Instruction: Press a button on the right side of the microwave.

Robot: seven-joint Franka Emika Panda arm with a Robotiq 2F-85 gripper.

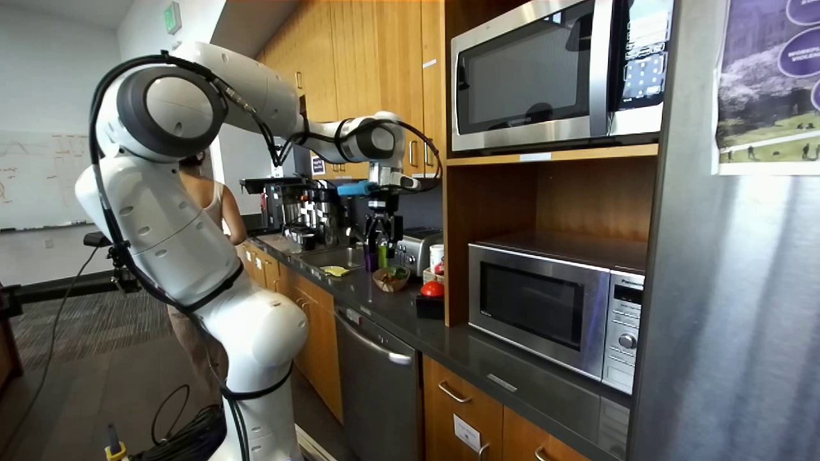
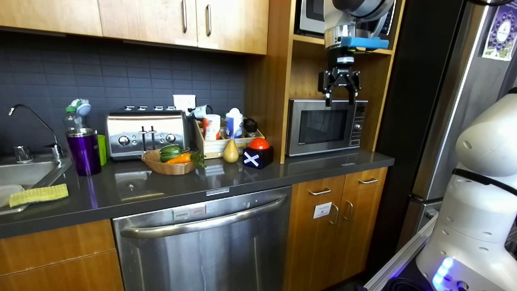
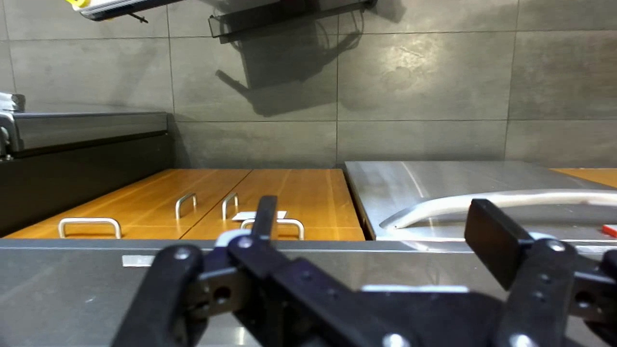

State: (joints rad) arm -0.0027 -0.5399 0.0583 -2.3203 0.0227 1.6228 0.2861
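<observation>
The small steel microwave (image 1: pixel 532 301) stands in the lower cabinet bay on the counter, door shut. It also shows in an exterior view (image 2: pixel 323 126). Its silver control strip (image 1: pixel 623 333), with a display, a round knob (image 1: pixel 628 340) and buttons low down, is on the right side. My gripper (image 2: pixel 340 100) points down, open and empty, in front of the microwave's upper edge in that view and apart from it. In an exterior view the gripper (image 1: pixel 382 246) hangs left of the microwave. In the wrist view the open fingers (image 3: pixel 376 212) have nothing between them; the microwave is out of view.
A larger microwave (image 1: pixel 525 83) sits on the shelf above. A wooden side panel (image 2: pixel 278 81) and a steel fridge (image 1: pixel 724 307) flank the bay. A red-domed button box (image 2: pixel 257 153), a pear (image 2: pixel 231 151), a vegetable basket (image 2: pixel 169 162) and a toaster (image 2: pixel 147 133) stand on the counter.
</observation>
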